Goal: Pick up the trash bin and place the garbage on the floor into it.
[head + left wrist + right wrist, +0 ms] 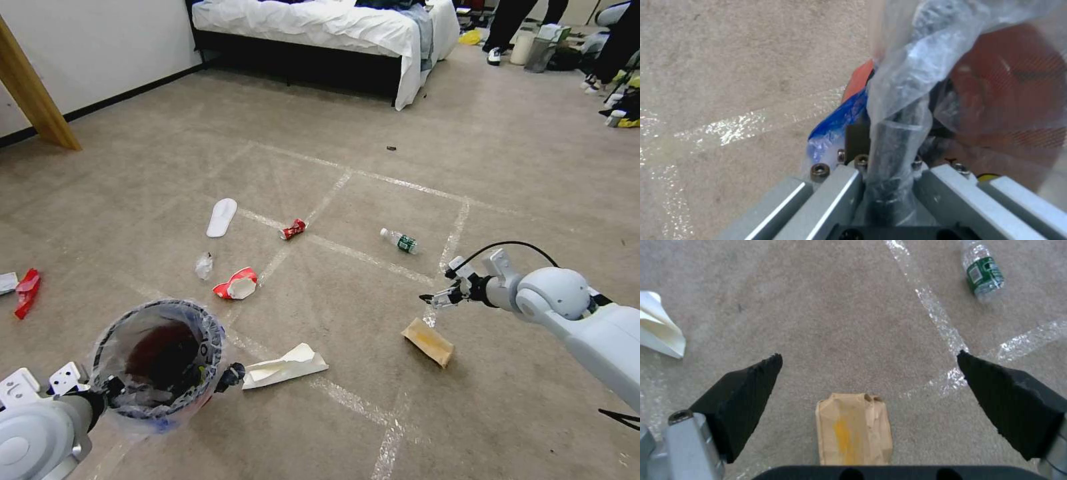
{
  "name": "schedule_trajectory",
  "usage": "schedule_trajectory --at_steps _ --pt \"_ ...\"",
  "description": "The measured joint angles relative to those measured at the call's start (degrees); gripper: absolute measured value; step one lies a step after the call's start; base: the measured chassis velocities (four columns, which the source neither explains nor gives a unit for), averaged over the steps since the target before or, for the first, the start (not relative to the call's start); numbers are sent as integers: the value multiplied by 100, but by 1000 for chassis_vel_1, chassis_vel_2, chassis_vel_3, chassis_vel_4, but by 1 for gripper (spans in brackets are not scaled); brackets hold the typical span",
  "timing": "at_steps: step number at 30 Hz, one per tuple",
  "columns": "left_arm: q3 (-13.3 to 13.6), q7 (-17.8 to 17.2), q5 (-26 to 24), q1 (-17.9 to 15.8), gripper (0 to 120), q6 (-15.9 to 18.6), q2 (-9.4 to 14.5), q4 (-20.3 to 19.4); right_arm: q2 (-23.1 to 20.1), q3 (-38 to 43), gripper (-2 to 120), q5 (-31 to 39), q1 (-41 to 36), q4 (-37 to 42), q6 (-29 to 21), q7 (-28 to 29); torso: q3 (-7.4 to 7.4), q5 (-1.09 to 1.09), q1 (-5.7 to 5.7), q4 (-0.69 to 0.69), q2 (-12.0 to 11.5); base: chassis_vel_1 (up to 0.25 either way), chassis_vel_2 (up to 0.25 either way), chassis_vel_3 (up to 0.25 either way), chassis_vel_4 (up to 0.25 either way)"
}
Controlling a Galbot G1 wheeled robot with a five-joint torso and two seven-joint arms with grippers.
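item 1, brown paper bag (853,428): lay flat on the floor (347,180), directly below and between the spread fingers of the right hand (437,298), long axis roughly in line with the hand's reach; the nearer arm by far. right hand: wide open, touching nothing. item 2, trash bin (159,357): carried at the robot's left, rim clamped by the left hand (889,173)
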Motion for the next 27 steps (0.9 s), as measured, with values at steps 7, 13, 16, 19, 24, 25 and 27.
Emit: schedule_trajectory --at_steps 7,13,16,19,24,25,27 --pt "-16 22 65 36 0 1 -41 19 335 -115 100 -402 39 -466 51 -78 0 2 0 0 0 0 0 0 0" --pt "61 24 106 -15 0 1 -73 50 527 27 100 -498 -135 -834 69 -34 0 0 0 0 0 0 0 0 0" --pt "80 23 133 -11 0 1 -84 61 603 183 100 -546 -347 -900 53 9 0 2 0 0 0 0 0 0 0" --pt "85 23 142 -1 0 1 -82 62 671 324 100 -558 -545 -950 42 37 0 2 0 0 0 0 0 0 0" --pt "88 24 143 5 0 1 -62 60 763 484 100 -609 -771 -1021 88 25 0 2 0 0 0 0 0 0 0" --pt "93 24 145 7 0 1 -63 59 788 521 100 -627 -819 -1042 104 21 0 1 0 0 0 0 0 0 0" --pt "102 24 150 9 0 1 -66 59 821 566 100 -661 -883 -1082 144 1 0 1 0 0 0 0 0 0 0"
